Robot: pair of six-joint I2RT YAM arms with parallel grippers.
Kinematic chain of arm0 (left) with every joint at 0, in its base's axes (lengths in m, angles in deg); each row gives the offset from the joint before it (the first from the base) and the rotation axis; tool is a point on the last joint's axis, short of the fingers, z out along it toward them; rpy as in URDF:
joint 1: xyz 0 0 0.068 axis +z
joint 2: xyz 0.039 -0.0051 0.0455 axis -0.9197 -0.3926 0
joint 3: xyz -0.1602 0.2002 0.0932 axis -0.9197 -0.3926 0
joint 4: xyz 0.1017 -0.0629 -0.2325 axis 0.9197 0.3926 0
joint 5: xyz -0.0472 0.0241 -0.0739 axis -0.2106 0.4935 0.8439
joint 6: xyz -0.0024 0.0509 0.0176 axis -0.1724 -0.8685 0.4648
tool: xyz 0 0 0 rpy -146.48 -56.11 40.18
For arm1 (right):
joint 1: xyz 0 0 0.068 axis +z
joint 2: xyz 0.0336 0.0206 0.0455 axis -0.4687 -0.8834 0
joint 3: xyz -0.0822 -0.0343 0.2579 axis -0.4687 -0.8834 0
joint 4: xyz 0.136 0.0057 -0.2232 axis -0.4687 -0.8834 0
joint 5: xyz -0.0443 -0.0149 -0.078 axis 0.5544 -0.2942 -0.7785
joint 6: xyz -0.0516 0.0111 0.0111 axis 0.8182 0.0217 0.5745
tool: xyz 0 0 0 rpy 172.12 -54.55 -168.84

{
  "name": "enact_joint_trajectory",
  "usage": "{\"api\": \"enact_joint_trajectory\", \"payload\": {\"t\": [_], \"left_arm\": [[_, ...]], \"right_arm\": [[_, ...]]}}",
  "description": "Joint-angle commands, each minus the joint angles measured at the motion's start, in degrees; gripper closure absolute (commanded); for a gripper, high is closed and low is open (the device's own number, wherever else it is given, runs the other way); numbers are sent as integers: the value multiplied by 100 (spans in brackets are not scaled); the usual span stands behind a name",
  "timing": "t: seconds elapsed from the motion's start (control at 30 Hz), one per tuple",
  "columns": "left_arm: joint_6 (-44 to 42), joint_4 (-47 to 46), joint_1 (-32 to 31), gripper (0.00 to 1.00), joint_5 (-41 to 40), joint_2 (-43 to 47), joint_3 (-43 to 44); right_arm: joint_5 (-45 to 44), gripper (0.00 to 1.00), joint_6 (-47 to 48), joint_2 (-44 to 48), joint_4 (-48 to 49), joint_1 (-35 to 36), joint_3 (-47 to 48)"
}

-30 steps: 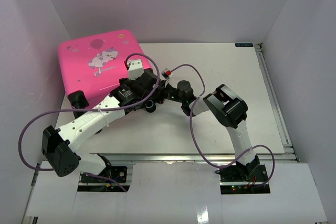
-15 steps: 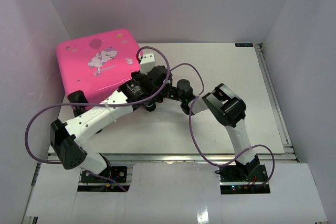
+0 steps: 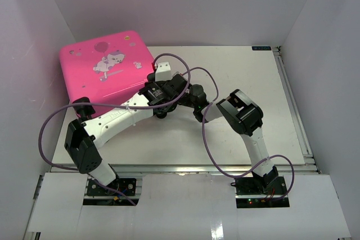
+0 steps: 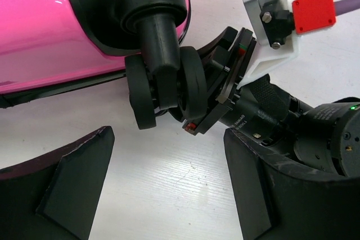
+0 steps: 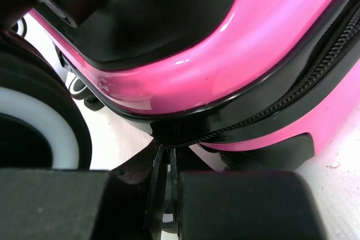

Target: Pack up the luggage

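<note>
From the near edge of the table (image 3: 242, 82) I am reaching both arms toward the far-left corner. My left arm (image 3: 121, 117) is slanting up from its base on the near left. My right arm (image 3: 247, 119) is bending back across the middle of the table to meet it.

I am holding my left tool (image 4: 169, 139) spread wide, with its two dark fingers (image 4: 73, 184) standing well apart and nothing between them. It is hovering over bare table just beside a black double wheel (image 4: 163, 91). That wheel is hanging from the corner of the luggage that faces the middle of the table. Just past the wheel in the same view, my right arm's wrist is showing, with a red plate (image 4: 314, 10) on its white bracket.

I am holding my right tool (image 5: 169, 195) pressed together, with only a thin slit showing between its fingers. It is sitting right up against the black zipper trim (image 5: 281, 105), which is running along the pink shell. I cannot tell whether it is pinching any part of that zipper.

The luggage (image 3: 104, 77) is lying flat and closed in the far-left corner of the table. Its printed pink face is pointing up, and another black wheel (image 3: 81, 105) is showing at its near-left corner.
</note>
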Motion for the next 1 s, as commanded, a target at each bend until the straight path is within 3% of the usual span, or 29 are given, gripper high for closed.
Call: {"api": "enact_joint_trajectory", "payload": {"t": [0.0, 0.5, 0.9, 0.97], "left_arm": [[182, 55, 36, 10, -214, 116, 147], [-181, -727, 550, 14, 100, -142, -22], [-313, -949, 725, 29, 315, -273, -321], [-329, -958, 742, 37, 331, -290, -353]], "right_arm": [[-72, 92, 106, -159, -379, 107, 39], [-19, 92, 139, -132, -366, 70, -10], [-20, 92, 156, -167, -374, -25, -46], [-20, 92, 148, -159, -366, -33, -71]]}}
